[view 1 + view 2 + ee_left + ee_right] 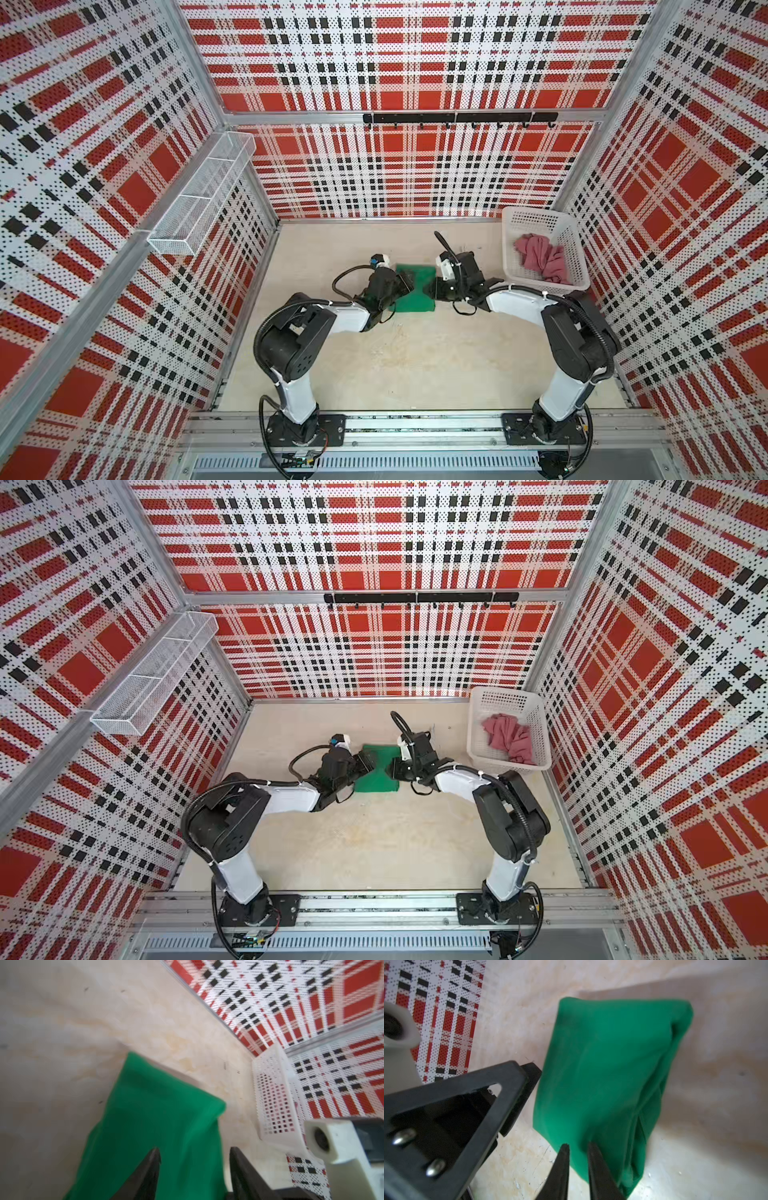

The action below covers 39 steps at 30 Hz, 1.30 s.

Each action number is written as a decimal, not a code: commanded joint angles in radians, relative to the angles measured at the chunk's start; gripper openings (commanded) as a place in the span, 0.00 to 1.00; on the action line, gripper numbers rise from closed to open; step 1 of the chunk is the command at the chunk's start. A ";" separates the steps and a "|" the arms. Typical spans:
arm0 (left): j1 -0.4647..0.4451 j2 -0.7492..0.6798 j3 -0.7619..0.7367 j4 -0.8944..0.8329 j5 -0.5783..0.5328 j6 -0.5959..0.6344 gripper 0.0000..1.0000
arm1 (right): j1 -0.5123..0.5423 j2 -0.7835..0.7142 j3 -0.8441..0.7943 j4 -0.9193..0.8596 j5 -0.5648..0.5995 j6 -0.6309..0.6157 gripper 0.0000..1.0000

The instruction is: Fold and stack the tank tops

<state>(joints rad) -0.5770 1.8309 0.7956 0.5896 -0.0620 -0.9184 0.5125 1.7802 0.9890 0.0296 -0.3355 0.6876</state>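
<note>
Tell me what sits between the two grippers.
The folded green tank top lies between the left gripper and right gripper; both top views show it.

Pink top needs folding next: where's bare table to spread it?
Widest bare beige tabletop: between the folded green cloth tank top and the front rail. A narrower strip runs behind it, along the back wall. Crowded: left claw and right claw at the green top; white perforated plastic basket in the back right corner.
</note>
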 commanded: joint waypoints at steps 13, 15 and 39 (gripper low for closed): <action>0.023 -0.045 -0.056 0.068 -0.120 -0.004 0.56 | -0.078 -0.047 0.017 0.033 0.009 -0.055 0.18; 0.015 -0.066 -0.030 0.040 -0.111 0.011 0.56 | -0.084 -0.047 0.045 0.030 -0.018 -0.061 0.18; -0.148 0.066 0.225 -0.238 -0.200 0.142 0.78 | -0.170 -0.053 0.132 -0.060 -0.103 -0.127 0.50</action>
<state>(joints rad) -0.6983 1.8851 0.9718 0.4767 -0.1902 -0.8673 0.3531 1.8797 1.1316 0.0547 -0.4114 0.6239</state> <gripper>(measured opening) 0.771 0.483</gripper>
